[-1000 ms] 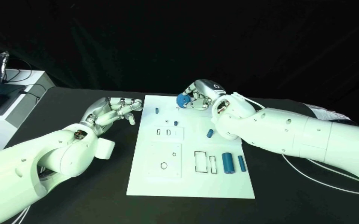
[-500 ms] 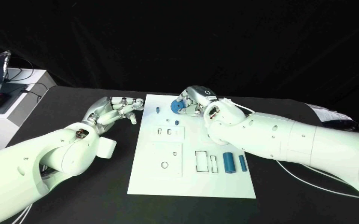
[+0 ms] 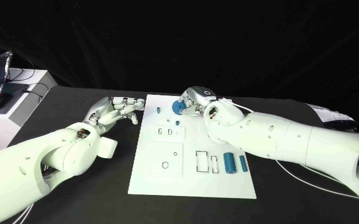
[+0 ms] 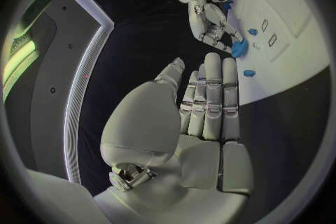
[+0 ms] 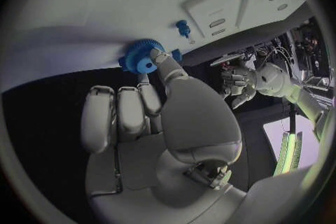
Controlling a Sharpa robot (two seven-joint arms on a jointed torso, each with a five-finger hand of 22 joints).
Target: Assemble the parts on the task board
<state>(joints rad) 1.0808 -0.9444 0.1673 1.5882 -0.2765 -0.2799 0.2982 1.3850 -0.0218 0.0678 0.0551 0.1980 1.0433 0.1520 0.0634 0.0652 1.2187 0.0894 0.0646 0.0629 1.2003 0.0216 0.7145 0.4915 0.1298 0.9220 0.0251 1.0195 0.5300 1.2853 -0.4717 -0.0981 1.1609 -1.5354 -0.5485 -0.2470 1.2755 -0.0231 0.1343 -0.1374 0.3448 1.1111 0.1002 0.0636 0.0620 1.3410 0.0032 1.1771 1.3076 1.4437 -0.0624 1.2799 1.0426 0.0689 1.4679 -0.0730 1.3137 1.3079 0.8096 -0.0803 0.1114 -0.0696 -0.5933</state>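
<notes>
Right hand (image 3: 196,99) is pinching a blue gear (image 5: 141,56) over the task board's (image 3: 187,182) far edge, maybe touching it. Left hand (image 3: 113,110) hovers beside the board, fingers apart, holding nothing.

Matt white flat plastic task board (image 3: 224,180) looked smooth, small blue toothed plastic gear (image 5: 140,57) showed a ridged rim, silver metallic right hand (image 5: 150,117) gleamed satin, glossy white arm shells (image 3: 284,138) shone, black table (image 3: 97,193) stayed dull, matt
</notes>
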